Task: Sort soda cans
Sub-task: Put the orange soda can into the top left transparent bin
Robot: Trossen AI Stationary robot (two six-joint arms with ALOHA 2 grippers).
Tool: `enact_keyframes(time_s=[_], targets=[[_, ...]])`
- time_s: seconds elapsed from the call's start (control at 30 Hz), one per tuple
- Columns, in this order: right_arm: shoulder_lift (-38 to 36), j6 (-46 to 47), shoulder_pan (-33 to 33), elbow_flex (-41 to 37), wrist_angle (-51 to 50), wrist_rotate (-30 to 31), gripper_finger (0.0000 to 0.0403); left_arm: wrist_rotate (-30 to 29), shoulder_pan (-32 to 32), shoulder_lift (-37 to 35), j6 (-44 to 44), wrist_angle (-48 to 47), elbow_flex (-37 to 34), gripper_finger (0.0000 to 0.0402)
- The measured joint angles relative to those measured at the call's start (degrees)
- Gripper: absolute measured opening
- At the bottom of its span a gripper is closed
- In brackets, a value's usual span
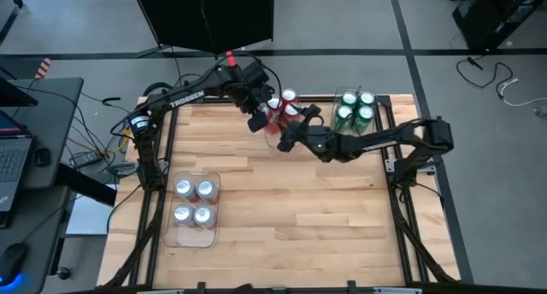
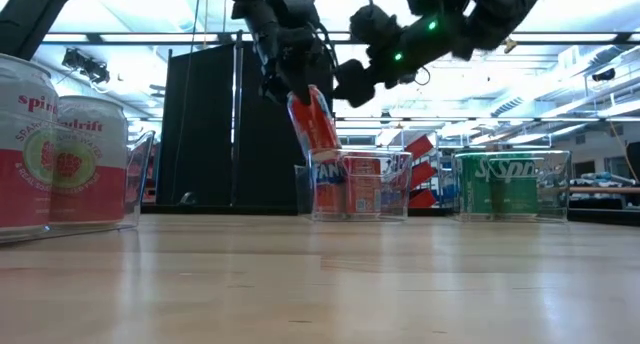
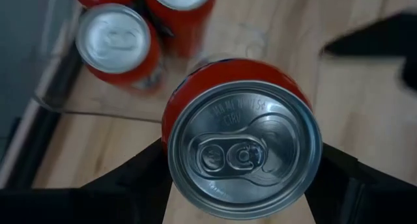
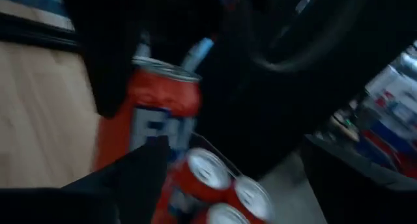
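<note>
Sorting is nearly complete. Four silver cans (image 1: 194, 202) stand in a clear bin (image 1: 191, 235) at the near left of the desk (image 1: 282, 208), and four green cans (image 1: 354, 109) fill a second bin (image 2: 512, 186) at the far right. Three red cans (image 2: 350, 186) stand in the middle bin (image 2: 400, 184) at the far edge. The fourth red can (image 2: 312, 122) is off the desk, tilted, above that bin's near side; the left claw (image 3: 242, 185) is pinching it by its body, one finger at each side. The right claw (image 1: 289, 138) hovers just beside the red bin with its fingers spread and nothing between them. Remaining work, by estimate: lower the held can into the open slot of the red bin and release.
</note>
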Motion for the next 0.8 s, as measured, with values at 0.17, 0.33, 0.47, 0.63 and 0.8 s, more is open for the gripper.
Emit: enact_keyframes(time_s=[0.17, 0.33, 0.47, 0.63, 0.8], targets=[[-6.5, 9.3, -0.2, 0.1, -16.5, 1.9, 0.0284, -3.6, 0.0, 0.0, 2.4, 2.4, 0.0, 0.0273], [-10.3, 16.3, -0.2, 0.0, -27.5, 0.4, 0.0195, -5.5, -0.2, 1.2, 4.6, 3.6, 0.0, 0.0273], [-11.2, 18.9, -0.1, 0.0, -32.6, 0.2, 0.0103, -6.0, -1.2, 3.9, 7.0, 3.6, 0.0, 0.0273], [-11.4, 20.8, -0.1, 0.0, -36.3, -2.3, 0.0010, -8.0, -1.5, 6.7, 9.5, 5.5, 0.0, 0.0273], [-11.4, 21.4, -0.1, 0.0, -37.3, -2.8, 0.0009, -10.8, -1.6, 8.7, 11.8, 6.5, 0.0, 0.0273]])
